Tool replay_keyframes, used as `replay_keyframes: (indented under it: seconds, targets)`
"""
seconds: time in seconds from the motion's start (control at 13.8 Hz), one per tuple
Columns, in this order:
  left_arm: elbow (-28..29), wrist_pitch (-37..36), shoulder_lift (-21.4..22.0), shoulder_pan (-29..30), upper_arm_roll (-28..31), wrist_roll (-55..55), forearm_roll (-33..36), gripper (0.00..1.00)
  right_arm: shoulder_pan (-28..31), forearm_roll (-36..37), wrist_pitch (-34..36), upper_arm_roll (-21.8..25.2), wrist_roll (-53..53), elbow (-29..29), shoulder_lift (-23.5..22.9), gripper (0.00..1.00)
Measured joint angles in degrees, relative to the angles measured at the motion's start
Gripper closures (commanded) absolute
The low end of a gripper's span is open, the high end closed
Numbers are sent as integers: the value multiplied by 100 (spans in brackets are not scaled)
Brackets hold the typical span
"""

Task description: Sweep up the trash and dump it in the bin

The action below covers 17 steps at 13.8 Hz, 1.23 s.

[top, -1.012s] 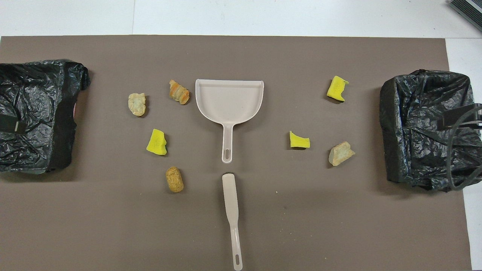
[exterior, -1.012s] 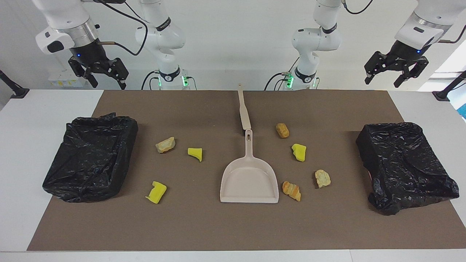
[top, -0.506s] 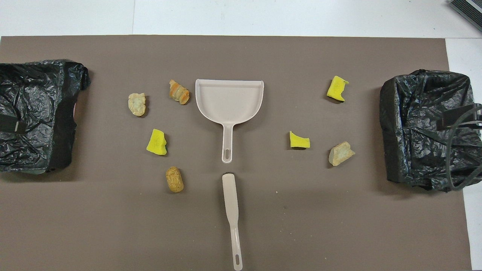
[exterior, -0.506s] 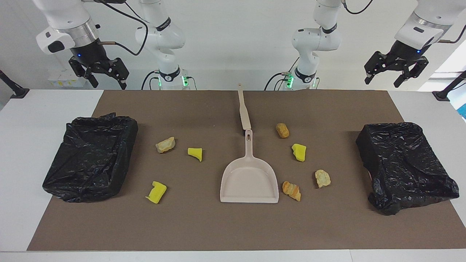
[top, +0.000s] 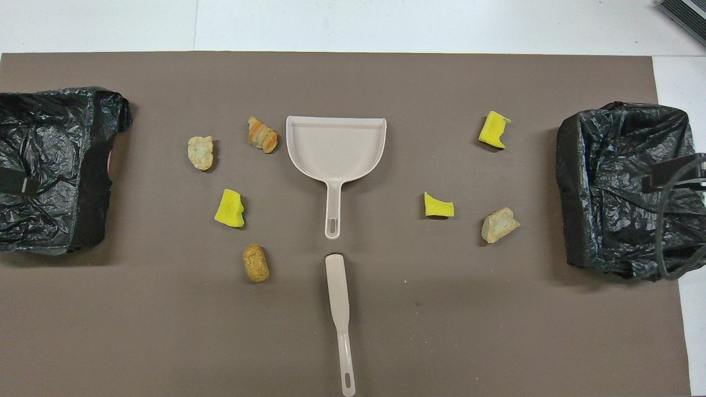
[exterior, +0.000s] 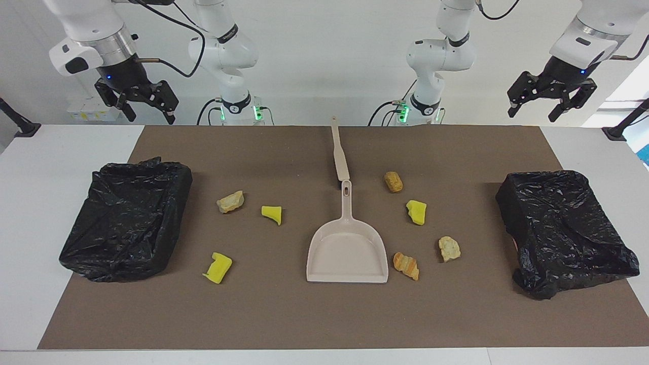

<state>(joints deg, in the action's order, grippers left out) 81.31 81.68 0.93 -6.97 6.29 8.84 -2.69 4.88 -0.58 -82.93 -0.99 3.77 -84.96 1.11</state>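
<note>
The trash is several scraps on the brown mat: yellow foam chunks (exterior: 218, 267) (exterior: 272, 213) (exterior: 417, 212) and bread-like lumps (exterior: 230, 201) (exterior: 393, 181) (exterior: 406, 265) (exterior: 449, 248). They lie on both sides of the beige dustpan (exterior: 347, 248) (top: 335, 146). One black-lined bin (exterior: 127, 218) (top: 623, 187) stands at the right arm's end, and a second bin (exterior: 563, 228) (top: 49, 165) at the left arm's end. My right gripper (exterior: 151, 117) hangs open and empty, high over its end of the table. My left gripper (exterior: 531, 114) does the same at its end.
A beige brush (exterior: 339, 154) (top: 337, 298) lies in line with the dustpan's handle, nearer to the robots. The brown mat (exterior: 324, 314) covers most of the white table, and bare mat lies between the scraps and the table's edge farthest from the robots.
Both raised grippers have held still. Nothing on the table has moved.
</note>
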Motion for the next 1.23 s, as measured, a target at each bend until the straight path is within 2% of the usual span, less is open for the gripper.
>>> replay_keyframes:
  seconds: [0.43,0.94,1.23]
  targets:
    - [0,0,0,0,0,0,0,0,11,1,425,61,0,2,119,0]
    - [0,-1,0,0,0,0,0,0,41,-9,432,42,0,1,130,0]
    - [0,-1,0,-1,-3,0,0,0,-2,-41,413,-76,0,61,-65,0]
